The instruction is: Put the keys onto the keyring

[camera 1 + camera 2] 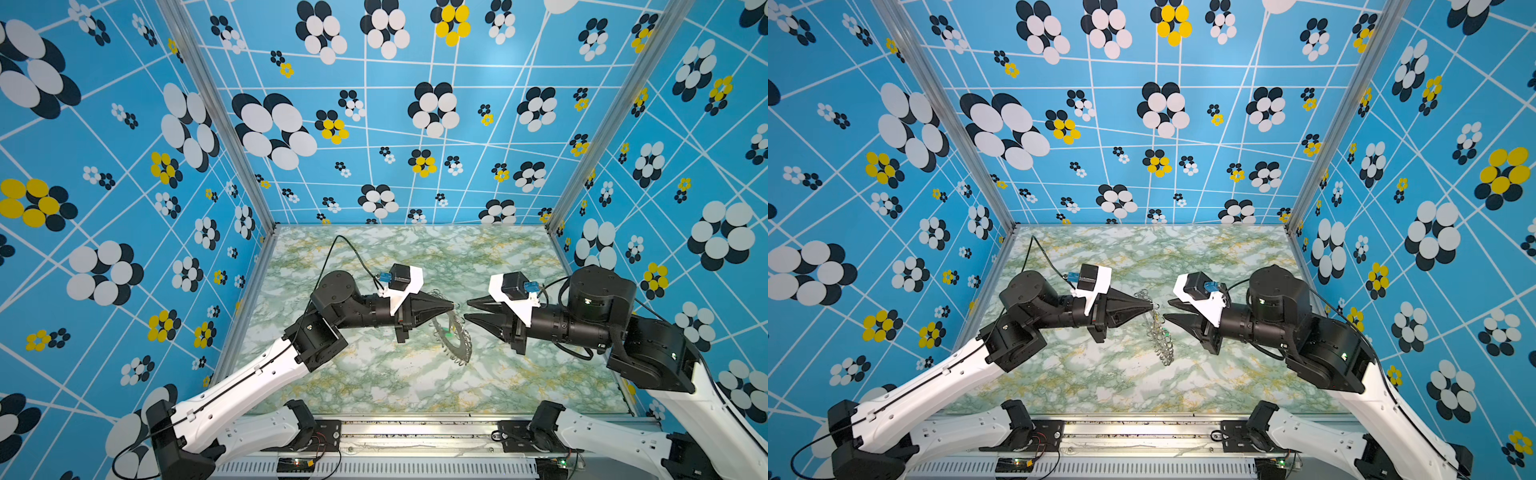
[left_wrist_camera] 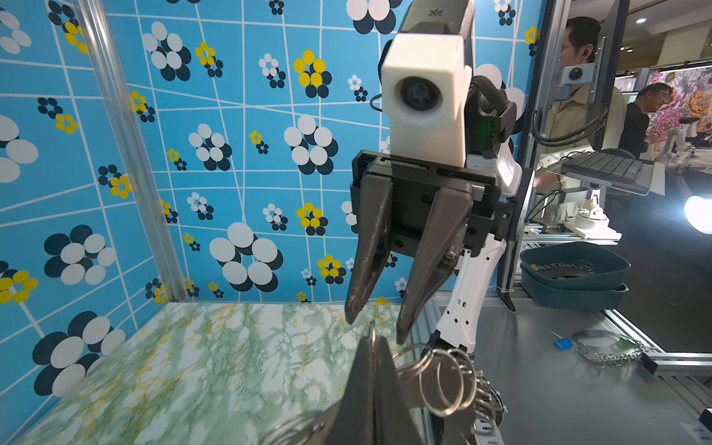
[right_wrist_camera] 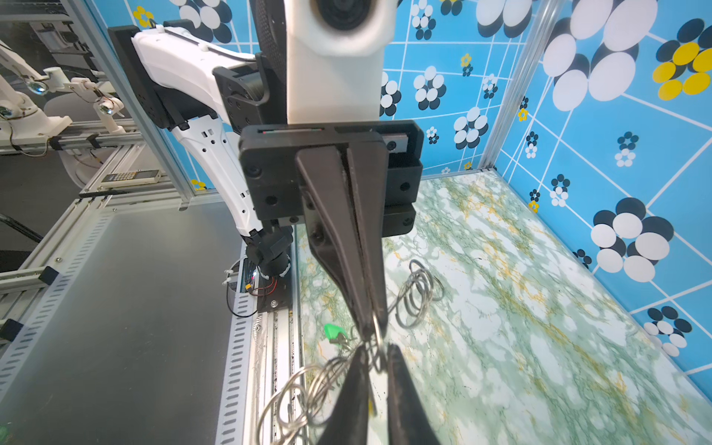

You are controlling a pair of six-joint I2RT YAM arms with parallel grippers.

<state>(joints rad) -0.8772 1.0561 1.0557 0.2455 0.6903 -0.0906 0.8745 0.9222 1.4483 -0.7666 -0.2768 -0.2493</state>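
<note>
Spreading under both arms, the marbled green and white counter fills the floor of a booth with blue flower-patterned walls. 2 arms reach in from the near edge and meet nose to nose over its middle. Between them the keyring hangs nearly on edge, raised off the counter, its grey disc and rim of silver wire loops trailing down toward the near side in both top views. The left gripper has its jaws pressed together, pinching 1 wire loop at the upper rim of the keyring; in the right wrist view its 2 dark fingers taper to a point clamped on that loop, and the left wrist view shows the same loop standing up from the closed tips. The right gripper faces it just beside the loop, its jaws parted by a narrow gap and holding nothing; in the left wrist view its tips stand apart just above the pinched loop. Smallest is the green key, which appears beside the keyring's loops below the left gripper; whether it hangs from a loop or lies loose I cannot tell.
</note>
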